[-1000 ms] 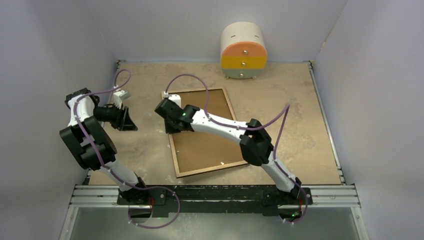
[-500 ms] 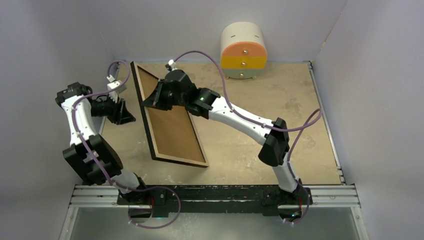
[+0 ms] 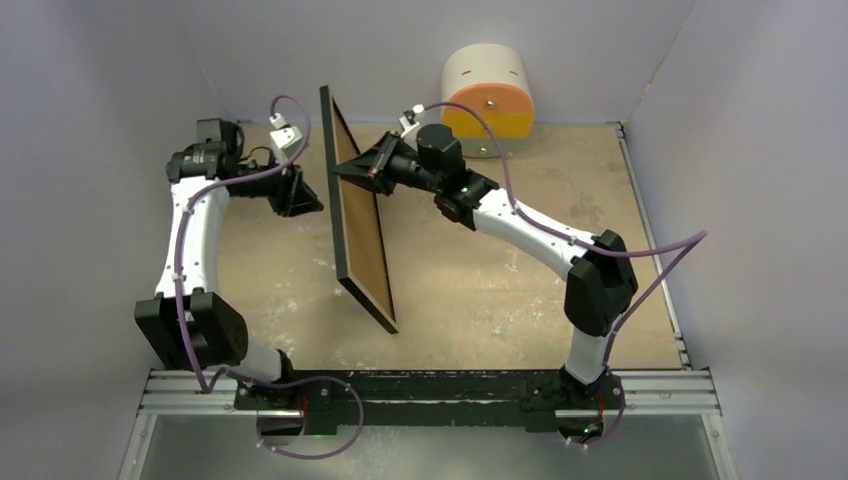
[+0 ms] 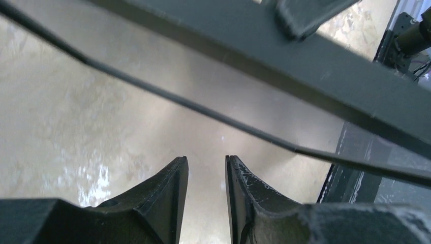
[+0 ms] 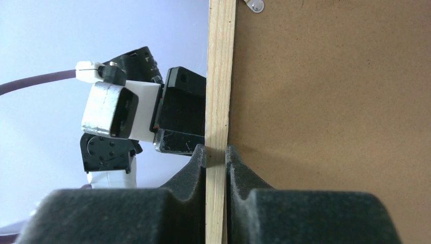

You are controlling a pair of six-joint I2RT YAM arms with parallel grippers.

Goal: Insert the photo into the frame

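The frame [image 3: 335, 190] stands on its long edge in the middle of the table, black front facing left, brown backing board [image 3: 366, 235] facing right. My right gripper [image 3: 352, 170] is shut on the frame's upper light-wood rail [image 5: 219, 76], with the backing board [image 5: 330, 91] just right of the fingers; its midpoint shows in the right wrist view [image 5: 216, 150]. My left gripper [image 3: 310, 205] is open and empty, close to the frame's black front [image 4: 284, 61], fingers apart [image 4: 207, 160]. The photo is not in view.
A round cream cabinet with orange and yellow drawers [image 3: 487, 95] stands at the back wall. Purple-grey walls close in the table on three sides. A metal rail [image 3: 430, 385] runs along the near edge.
The right arm has lifted the frame from lying back-up on the table to standing on its edge. The left arm has swung up and right, towards the frame's front.
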